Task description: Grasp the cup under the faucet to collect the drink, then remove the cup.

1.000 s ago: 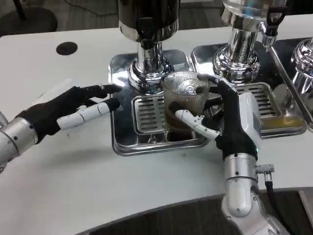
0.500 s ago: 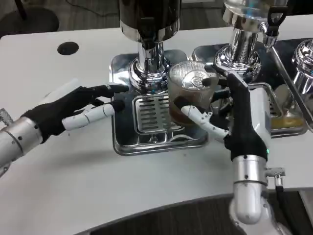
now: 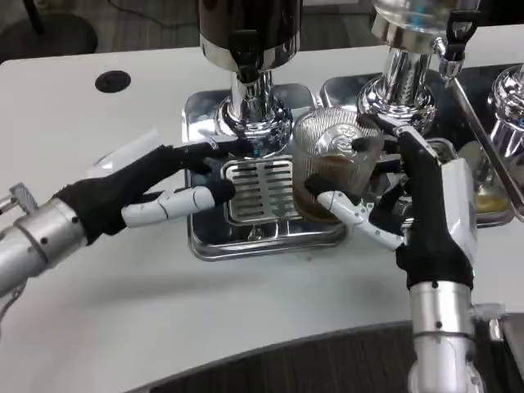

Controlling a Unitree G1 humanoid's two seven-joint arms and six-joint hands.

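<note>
On or above the white table [image 3: 98,295], largest first: two silver trays, one [image 3: 246,241] under the near dispenser, a second [image 3: 483,217] to the right; three chrome dispensers counted, the dark-bodied one [image 3: 250,33] at centre, one [image 3: 413,49] to its right, a third [image 3: 512,102] cut by the frame edge; two forearms, each with one hand; one slotted grate [image 3: 258,190] plainly seen on the near tray; one cup [image 3: 332,168]; one black round mark [image 3: 112,81] on the tabletop.

Cup: clear, ribbed, brown drink in its lower part; held in the air over the right edge of the near tray, right of the centre dispenser's column rather than straight beneath it; upright or nearly so.

Right hand [image 3: 426,217]: wrapped about the cup's right side, one white finger across the front low down, dark fingers [image 3: 368,146] at the rim; holds the cup.

Left hand [image 3: 143,192]: fingers stretched flat and apart, tips reaching the left edge of the grate; holds nothing.

Step in hand, judged: taking the filled cup away. To do it well: keep the cup level; keep the grip firm but not crushing, as thin plastic may buckle; draw it toward the robot and clear of the chrome columns; move slowly so the drink does not slop; leave the left hand off its path.
</note>
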